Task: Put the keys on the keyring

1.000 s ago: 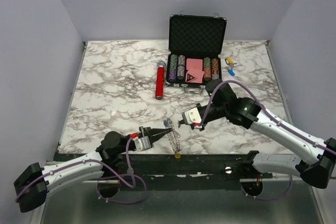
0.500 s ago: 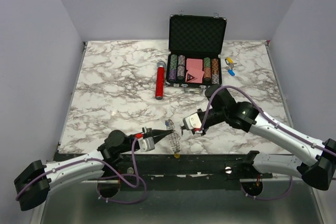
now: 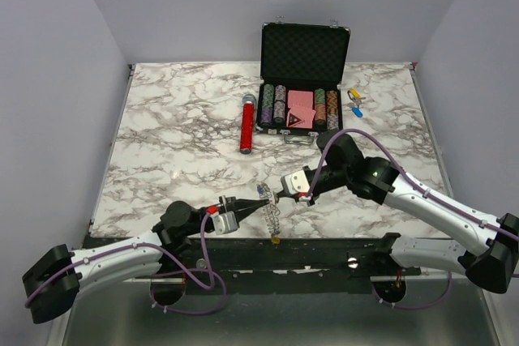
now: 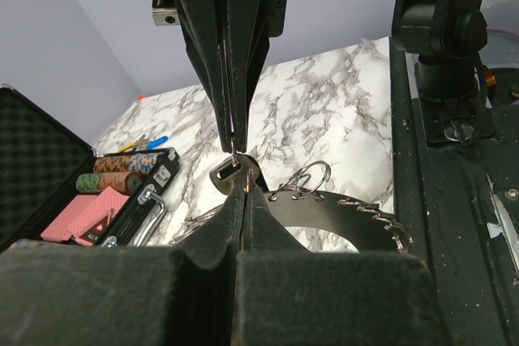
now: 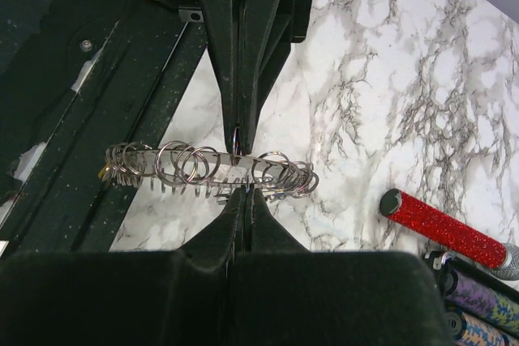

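The keyring (image 3: 272, 218), a thin metal ring hung with many small split rings, stands on edge near the table's front edge. In the right wrist view it (image 5: 186, 166) lies across the frame. My left gripper (image 3: 259, 206) is shut on its rim and also shows in the left wrist view (image 4: 242, 188). My right gripper (image 3: 280, 195) is shut on a thin silver key and meets the ring tip to tip with the left gripper; it also shows in its own view (image 5: 246, 194). A key with a dark oblong head (image 4: 226, 174) sits between the two grippers' tips.
An open black case of poker chips (image 3: 302, 107) stands at the back centre. A red glitter cylinder (image 3: 246, 127) lies left of it. Small blue and yellow tagged items (image 3: 354, 101) lie right of the case. The black front rail (image 3: 324, 247) runs just in front of the ring.
My right gripper has come down and left until its tip meets the keyring and the left gripper. The left gripper has shifted slightly while holding the ring.
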Robot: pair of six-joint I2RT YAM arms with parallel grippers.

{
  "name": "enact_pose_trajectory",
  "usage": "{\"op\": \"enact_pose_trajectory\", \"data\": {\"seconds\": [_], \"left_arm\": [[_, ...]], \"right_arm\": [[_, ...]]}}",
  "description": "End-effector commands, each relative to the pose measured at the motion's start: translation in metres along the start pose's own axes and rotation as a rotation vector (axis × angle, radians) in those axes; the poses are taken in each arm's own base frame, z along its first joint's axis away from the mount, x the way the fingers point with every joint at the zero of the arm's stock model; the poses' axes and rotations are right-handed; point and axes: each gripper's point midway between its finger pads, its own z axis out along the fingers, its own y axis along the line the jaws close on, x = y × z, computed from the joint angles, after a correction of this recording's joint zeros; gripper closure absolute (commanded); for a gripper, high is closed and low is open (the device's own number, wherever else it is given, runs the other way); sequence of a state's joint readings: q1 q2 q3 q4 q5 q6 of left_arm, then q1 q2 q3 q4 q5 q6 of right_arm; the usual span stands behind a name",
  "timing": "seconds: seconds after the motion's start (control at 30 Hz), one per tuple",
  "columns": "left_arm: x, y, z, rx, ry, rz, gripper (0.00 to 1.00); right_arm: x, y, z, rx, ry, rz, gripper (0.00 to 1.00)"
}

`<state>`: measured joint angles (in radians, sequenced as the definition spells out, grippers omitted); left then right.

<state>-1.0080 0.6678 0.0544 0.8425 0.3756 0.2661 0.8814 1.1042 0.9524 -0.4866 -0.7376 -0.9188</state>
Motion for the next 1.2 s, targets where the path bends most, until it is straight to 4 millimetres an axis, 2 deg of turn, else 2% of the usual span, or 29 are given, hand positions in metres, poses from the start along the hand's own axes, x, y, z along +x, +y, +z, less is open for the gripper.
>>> {"op": "enact_pose_trajectory", "data": {"seconds": [0.0,1.17], "left_arm": [[-0.007,-0.0024,-0.0028,0.003,-0.052,0.011,1.0],[-0.0107,0.003,-0.0022,-0.023,-0.062,0.014,1.0]], "right_arm": [[-0.0011,0.0028,0.0042,-0.017,-0.027,0.017,1.0],[-0.005,0.011,0.0082,-0.055,-0.043,0.008,1.0]]}}
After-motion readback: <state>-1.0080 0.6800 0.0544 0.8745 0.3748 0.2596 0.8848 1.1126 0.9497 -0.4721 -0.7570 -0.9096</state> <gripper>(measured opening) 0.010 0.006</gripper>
